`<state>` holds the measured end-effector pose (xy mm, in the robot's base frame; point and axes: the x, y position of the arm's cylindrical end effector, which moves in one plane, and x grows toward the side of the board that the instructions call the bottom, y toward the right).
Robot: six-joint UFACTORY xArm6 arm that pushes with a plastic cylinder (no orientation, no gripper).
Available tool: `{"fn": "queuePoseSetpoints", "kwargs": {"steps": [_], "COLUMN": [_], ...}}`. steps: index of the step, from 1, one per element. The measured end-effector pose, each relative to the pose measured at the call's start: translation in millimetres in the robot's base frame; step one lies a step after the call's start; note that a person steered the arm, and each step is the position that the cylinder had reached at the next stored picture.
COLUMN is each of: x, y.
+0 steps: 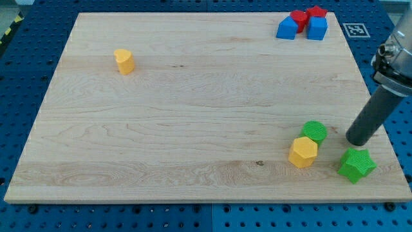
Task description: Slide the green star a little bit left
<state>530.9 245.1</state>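
Note:
The green star [356,164] lies near the board's bottom right corner. My tip [358,140] stands just above the star in the view, a small gap apart, slightly to its right side. A green round block [314,131] sits to the left of my tip. A yellow hexagon block [303,152] lies just below and left of the green round block, left of the star.
A yellow block [124,61] sits at the upper left. Two blue blocks [287,28] [317,28] and two red blocks [299,18] [316,11] cluster at the top right corner. The wooden board [193,116] ends just right of and below the star.

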Motion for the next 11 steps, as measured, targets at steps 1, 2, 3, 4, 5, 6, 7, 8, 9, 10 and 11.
{"fn": "queuePoseSetpoints", "kwargs": {"steps": [1,2,3,4,5,6,7,8,9,10,11], "x": [9,31,64,79,79,78,78,78,68,58,58], "y": [22,38,35,22,21,-5,-35,-62,-65,-65,-68]}}
